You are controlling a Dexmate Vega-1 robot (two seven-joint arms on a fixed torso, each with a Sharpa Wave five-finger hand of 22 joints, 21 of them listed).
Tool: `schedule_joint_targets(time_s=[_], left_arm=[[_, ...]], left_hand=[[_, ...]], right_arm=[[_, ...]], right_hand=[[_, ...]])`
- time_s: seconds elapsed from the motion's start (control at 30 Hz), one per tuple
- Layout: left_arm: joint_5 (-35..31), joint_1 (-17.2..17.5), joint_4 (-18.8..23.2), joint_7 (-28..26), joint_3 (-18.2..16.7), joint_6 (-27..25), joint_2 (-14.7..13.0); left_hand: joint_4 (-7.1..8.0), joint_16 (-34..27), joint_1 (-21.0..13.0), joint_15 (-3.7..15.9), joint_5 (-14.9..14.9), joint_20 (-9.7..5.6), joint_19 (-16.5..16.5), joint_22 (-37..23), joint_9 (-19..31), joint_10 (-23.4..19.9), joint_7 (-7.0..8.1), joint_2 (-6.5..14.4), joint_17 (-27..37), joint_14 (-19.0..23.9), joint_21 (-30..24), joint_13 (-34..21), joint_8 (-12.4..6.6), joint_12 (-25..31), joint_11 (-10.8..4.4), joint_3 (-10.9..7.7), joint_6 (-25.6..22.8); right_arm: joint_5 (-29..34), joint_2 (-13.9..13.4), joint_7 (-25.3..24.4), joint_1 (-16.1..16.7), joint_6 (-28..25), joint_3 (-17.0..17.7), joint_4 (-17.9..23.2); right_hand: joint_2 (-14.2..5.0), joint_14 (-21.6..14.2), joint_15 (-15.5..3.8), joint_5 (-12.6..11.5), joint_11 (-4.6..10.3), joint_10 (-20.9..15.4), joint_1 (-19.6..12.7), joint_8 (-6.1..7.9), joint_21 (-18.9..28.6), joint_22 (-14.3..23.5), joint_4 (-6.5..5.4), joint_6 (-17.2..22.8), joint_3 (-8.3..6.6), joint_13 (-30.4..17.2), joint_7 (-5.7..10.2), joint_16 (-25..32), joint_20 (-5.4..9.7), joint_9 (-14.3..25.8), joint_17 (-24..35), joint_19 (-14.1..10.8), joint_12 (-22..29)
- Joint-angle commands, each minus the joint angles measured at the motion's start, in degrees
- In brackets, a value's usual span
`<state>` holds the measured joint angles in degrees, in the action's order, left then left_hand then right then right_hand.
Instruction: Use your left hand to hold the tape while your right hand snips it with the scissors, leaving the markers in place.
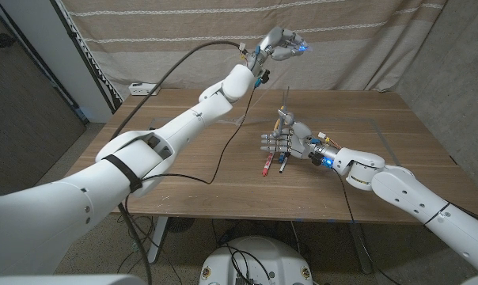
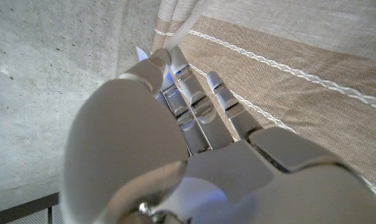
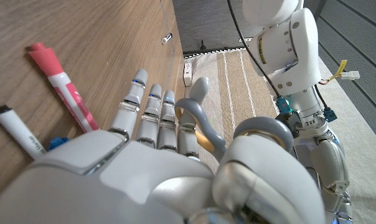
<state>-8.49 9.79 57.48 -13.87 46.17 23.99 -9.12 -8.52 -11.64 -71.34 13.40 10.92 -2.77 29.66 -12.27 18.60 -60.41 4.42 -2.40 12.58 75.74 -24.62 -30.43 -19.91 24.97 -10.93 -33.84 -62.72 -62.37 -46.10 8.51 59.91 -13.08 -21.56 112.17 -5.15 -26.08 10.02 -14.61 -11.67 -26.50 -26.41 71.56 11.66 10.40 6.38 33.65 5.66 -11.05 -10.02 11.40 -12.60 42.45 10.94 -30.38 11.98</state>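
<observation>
On the wooden table (image 1: 183, 158) lie three markers: one red marker (image 1: 267, 164), one blue marker and one white marker with a black cap (image 1: 282, 162). One pair of grey-handled scissors (image 1: 285, 119) is there, and one white power strip (image 1: 144, 89).

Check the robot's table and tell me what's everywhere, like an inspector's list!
Surface: brown wooden table, plain wood.
Job's things: pale strip of tape, lifted high; grey-handled scissors; red marker, blue marker and white marker with black cap lying side by side on the table.
Clutter: nothing seen.
Robot hands: left robot hand pinches the tape; right robot hand holds the scissors beside the markers.
Cables: black cable hangs from the left arm across the table.
Surroundings: striped beige curtain; white power strip.
</observation>
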Motion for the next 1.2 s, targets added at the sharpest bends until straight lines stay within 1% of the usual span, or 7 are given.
schedule_joint_targets(time_s=[0.03,0.13,0.37,0.6,0.7,1.1,1.2], left_arm=[[-10.2,-0.5,0.8,-8.6,2.8,-0.1,-1.1],[-12.1,-0.5,1.5,-9.9,3.3,-0.5,-1.5],[-12.9,0.0,3.0,-10.1,3.4,-1.3,-1.9],[-13.6,0.1,3.3,-9.9,3.8,-1.3,-2.1],[-14.5,0.1,3.6,-10.7,4.0,-1.5,-2.2],[-14.2,0.3,4.3,-9.5,3.9,-1.7,-2.5],[-14.3,0.3,4.3,-9.3,4.0,-1.8,-2.5]], left_hand=[[-0.05,-0.4,-0.4,0.45,0.4,-7.5,-0.4,0.0,0.2,0.0,0.5,0.2,3.8,0.2,-0.3,-0.2,-0.33,0.3,-0.46,0.22,0.0],[-0.05,-0.4,-0.4,0.45,0.4,-7.5,-0.4,0.0,0.1,0.0,0.43,0.2,3.8,0.2,-0.3,-0.1,-0.32,0.2,-0.46,0.25,0.0],[-0.05,-0.4,-0.4,0.45,0.4,-7.48,-0.5,0.1,0.0,-0.1,0.34,0.2,3.9,0.2,-0.4,-0.2,-0.31,0.3,-0.46,0.32,0.0],[-0.04,-0.4,-0.4,0.44,0.4,-7.47,-0.5,0.1,-0.1,-0.1,0.32,0.2,3.9,0.2,-0.5,-0.2,-0.33,0.2,-0.47,0.36,-0.1],[-0.02,-0.4,-0.4,0.44,0.4,-7.46,-0.6,0.1,-0.1,0.0,0.28,0.2,3.9,0.2,-0.5,-0.2,-0.34,0.2,-0.48,0.39,0.0],[-0.03,-0.4,-0.5,0.45,0.4,-7.46,-0.6,0.1,-0.1,0.0,0.49,0.2,4.0,0.3,-0.6,-0.2,-0.45,0.1,-0.5,0.49,0.0],[-0.02,-0.4,-0.5,0.45,0.4,-7.45,-0.6,0.1,-0.2,-0.1,0.11,0.3,4.0,0.3,-0.7,-0.3,-0.33,0.2,-0.48,0.54,0.2]], right_arm=[[0.2,0.0,0.3,-0.6,-0.3,-0.2,-0.3],[0.2,0.0,0.2,-0.5,-0.3,-0.1,-0.2],[0.1,0.0,0.3,-0.2,-0.3,-0.1,-0.1],[0.3,-0.2,0.3,-0.1,-0.3,-0.1,0.1],[0.3,-0.2,0.6,-0.3,-0.5,-0.4,0.0],[3.7,-1.5,-0.7,-1.0,-1.0,-1.5,1.4],[4.0,-1.6,-0.9,-1.1,-1.1,-1.6,1.6]], right_hand=[[0.09,-0.3,0.09,0.0,-0.01,0.0,-0.6,-0.06,-0.1,0.2,0.05,-0.2,-0.29,-0.2,-1.88,-0.2,0.05,0.1,0.1,0.2,0.1],[0.09,-0.2,0.09,0.0,0.02,0.0,-0.6,-0.02,-0.1,0.2,0.05,-0.1,-0.29,-0.2,-1.88,-0.2,0.05,0.2,0.1,0.2,0.1],[0.08,-0.2,0.07,0.1,-0.05,-0.1,-0.7,-0.07,-0.1,0.2,0.05,-0.2,-0.3,-0.2,-1.87,-0.2,0.05,0.1,0.1,0.2,0.1],[0.06,-0.2,0.13,0.1,-0.03,0.1,-0.7,0.01,-0.2,0.2,0.06,-0.1,-0.32,-0.2,-1.87,-0.2,0.05,0.2,0.1,0.3,0.0],[0.06,-0.2,0.09,0.1,-0.11,0.0,-0.7,0.09,-0.2,0.2,0.06,-0.1,-0.32,-0.2,-1.88,-0.2,0.05,0.3,0.1,0.3,0.1],[0.07,-0.2,0.14,0.1,-0.04,0.0,-0.8,-0.1,-0.2,0.2,0.08,-0.2,-0.35,-0.2,-1.9,-0.2,0.05,0.2,0.1,0.4,0.1],[0.08,-0.2,0.12,0.1,-0.06,0.0,-0.8,-0.13,-0.2,0.2,0.09,-0.2,-0.35,-0.2,-1.91,-0.2,0.05,0.1,0.1,0.4,0.1]])
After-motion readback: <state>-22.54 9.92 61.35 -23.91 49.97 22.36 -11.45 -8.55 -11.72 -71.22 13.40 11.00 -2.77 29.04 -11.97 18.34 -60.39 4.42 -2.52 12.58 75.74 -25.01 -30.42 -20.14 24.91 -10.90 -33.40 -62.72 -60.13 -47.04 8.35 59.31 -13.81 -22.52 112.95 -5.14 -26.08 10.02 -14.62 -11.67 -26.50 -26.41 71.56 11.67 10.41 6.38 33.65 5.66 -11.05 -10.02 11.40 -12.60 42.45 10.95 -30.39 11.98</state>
